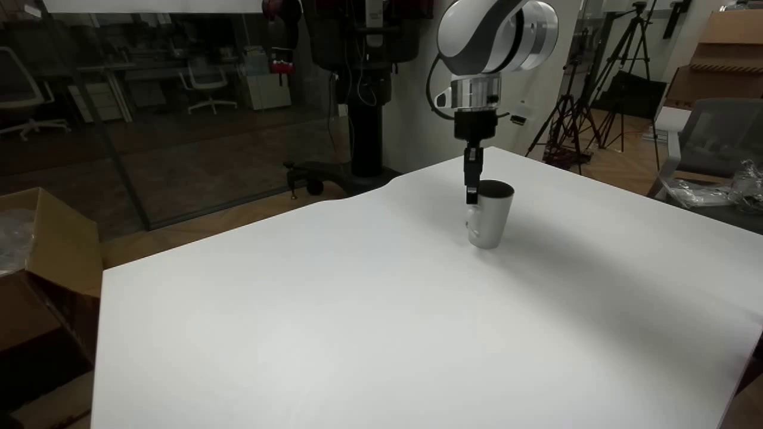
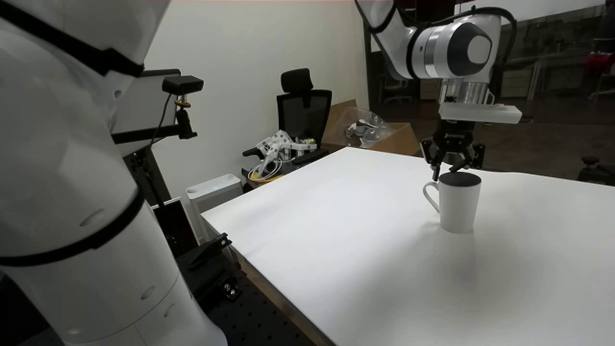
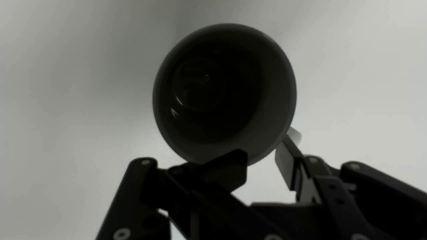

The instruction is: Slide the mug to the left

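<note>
Looking at a small white mug (image 2: 459, 206), standing upright on the white table (image 2: 312, 230), narrowing toward its base and carrying a looped white handle (image 2: 425, 192) on one side. Showing a plain pale outside, a thin round rim and a dark interior; looking nearly black inside from above in the wrist view, with small glints catching near the bottom.

Finding the gripper (image 3: 264, 165) hanging over the handle side of the mug, pointing downward, holding its two fingers (image 3: 223, 171) apart and leaving a modest gap between them. Seeing the mug directly in front of both fingers in the wrist view, overlapped at the rim by one, with the handle peeking out beside the other. Placing the fingertips (image 2: 436, 174) just behind the rim, near the top of the handle, in an exterior view. Being unable to tell touching from barely clearing at the mug.

Counting one mug with one handle, one gripper with two fingers, one white arm (image 1: 460, 30) and one table. Counting also, away from the table in an exterior view, one black chair (image 2: 303, 113) with a headrest and one cardboard box (image 2: 403, 139) holding clear plastic (image 2: 379, 127).
</note>
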`<state>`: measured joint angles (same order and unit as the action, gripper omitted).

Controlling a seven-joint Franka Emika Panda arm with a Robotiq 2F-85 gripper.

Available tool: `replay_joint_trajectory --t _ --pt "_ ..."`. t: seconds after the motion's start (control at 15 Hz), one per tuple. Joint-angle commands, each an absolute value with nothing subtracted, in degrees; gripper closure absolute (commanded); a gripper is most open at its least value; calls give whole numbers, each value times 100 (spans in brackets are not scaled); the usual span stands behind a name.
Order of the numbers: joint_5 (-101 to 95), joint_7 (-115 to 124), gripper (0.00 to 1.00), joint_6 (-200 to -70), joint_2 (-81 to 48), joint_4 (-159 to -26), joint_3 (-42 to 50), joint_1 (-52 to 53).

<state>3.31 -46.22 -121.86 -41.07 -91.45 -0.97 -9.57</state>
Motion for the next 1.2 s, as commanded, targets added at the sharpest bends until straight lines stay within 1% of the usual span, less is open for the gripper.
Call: replay_joint_trajectory --t 0.0,0.13,0.53,0.6,0.67,0.73,0.8,0.87,0.93,1.0,1.13 --pt "327 -4384 97 -12128 -4091 -9037 -190 -1001" --pt "340 -4298 100 -12162 -3961 -9161 -203 -984" --pt "331 -3897 99 -12228 -3393 -9628 -214 -920" --pt "309 -3886 72 -12106 -3305 -9667 -220 -915" --pt "288 -3944 72 -11918 -3230 -9663 -235 -924" --pt "307 -4004 66 -11661 -3181 -9596 -251 -947" --pt "301 -4124 85 -11933 -3476 -9436 -255 -962" --pt "307 -4127 78 -11792 -3396 -9447 -253 -956" --pt "310 -4129 70 -11719 -3342 -9451 -251 -953" --pt "312 -4130 66 -11694 -3311 -9459 -249 -952" --pt "312 -4130 66 -11693 -3298 -9484 -248 -952"
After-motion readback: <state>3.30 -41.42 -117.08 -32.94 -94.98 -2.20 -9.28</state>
